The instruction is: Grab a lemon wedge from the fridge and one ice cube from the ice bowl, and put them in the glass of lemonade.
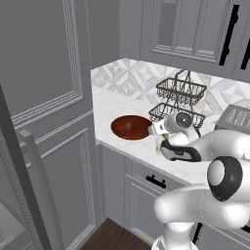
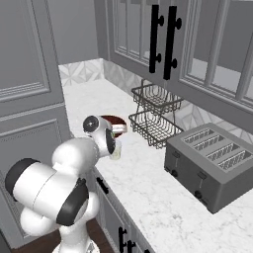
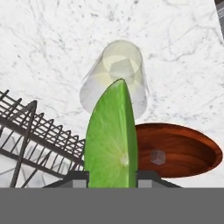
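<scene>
The claw (image 3: pixel 111 175) is pinching the lemon wedge (image 3: pixel 111 140) between its two fingertips (image 3: pixel 76 177), and in the hand view that green-yellow slice is standing upright at bottom centre, its cut face turning toward the lens. Just beyond the wedge's tip, upper centre, the glass of lemonade (image 3: pixel 118 76) is sitting on the marble worktop (image 3: pixel 43 43), pale liquid showing inside. At the right of the hand view the reddish-brown ice bowl (image 3: pixel 183 148) is resting, with one small clear ice cube (image 3: pixel 157 156) lying in it. At lower left the black wire basket (image 3: pixel 35 131) is cutting across the frame.

In the left base view, the bowl (image 1: pixel 131 127) is lying mid-frame on the worktop (image 1: pixel 112 105), the basket (image 1: pixel 180 97) standing behind it to the right, and the arm's wrist is reaching in between them, over the glass (image 1: pixel 160 144). In the right base view, the hand is hovering at the glass (image 2: pixel 115 150), bowl (image 2: pixel 118 123) just behind, basket (image 2: pixel 155 116) right of it, and a grey toaster (image 2: pixel 212 165) sitting at far right.
</scene>
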